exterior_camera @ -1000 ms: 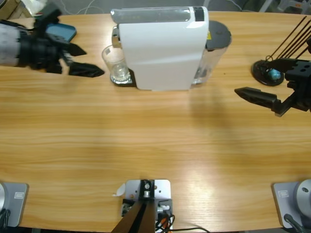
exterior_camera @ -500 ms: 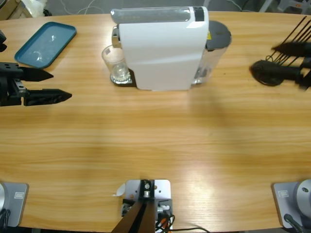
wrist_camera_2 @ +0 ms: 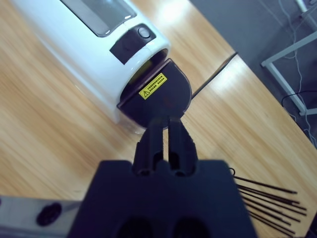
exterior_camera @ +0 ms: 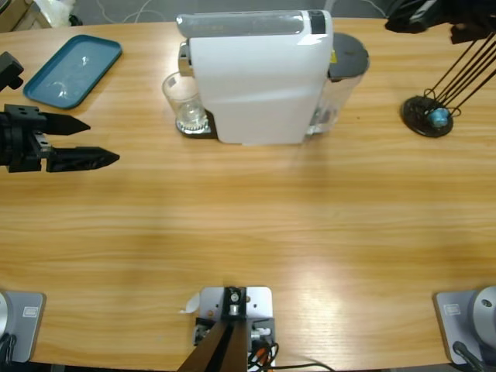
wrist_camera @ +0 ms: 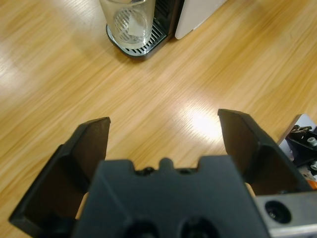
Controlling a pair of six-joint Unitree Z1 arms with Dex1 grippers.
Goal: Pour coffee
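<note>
The white coffee machine (exterior_camera: pixel 260 77) stands at the table's back middle. A clear glass (exterior_camera: pixel 184 101) sits on its drip tray (wrist_camera: pixel 132 47), and no coffee shows in the glass (wrist_camera: pixel 126 22) or anywhere else. My left gripper (exterior_camera: pixel 103 142) is low over the table at the left edge, well left of the glass, open and holding nothing (wrist_camera: pixel 166 121). My right gripper (exterior_camera: pixel 399 19) hangs at the top right edge. In the right wrist view it (wrist_camera_2: pixel 163 123) is shut and empty, above the machine's (wrist_camera_2: pixel 89 39) dark rear lid (wrist_camera_2: pixel 158 99).
A blue tray (exterior_camera: pixel 71 70) lies at the back left. A black wire holder (exterior_camera: pixel 426 116) with a blue capsule (exterior_camera: pixel 439 118) stands at the right, its rods (wrist_camera_2: pixel 267 198) slanting up. Bare wood fills the table's front half.
The left gripper drew back from the glass to the left edge, then edged slightly right. The right gripper rose from beside the wire holder to the top right, right of the machine.
</note>
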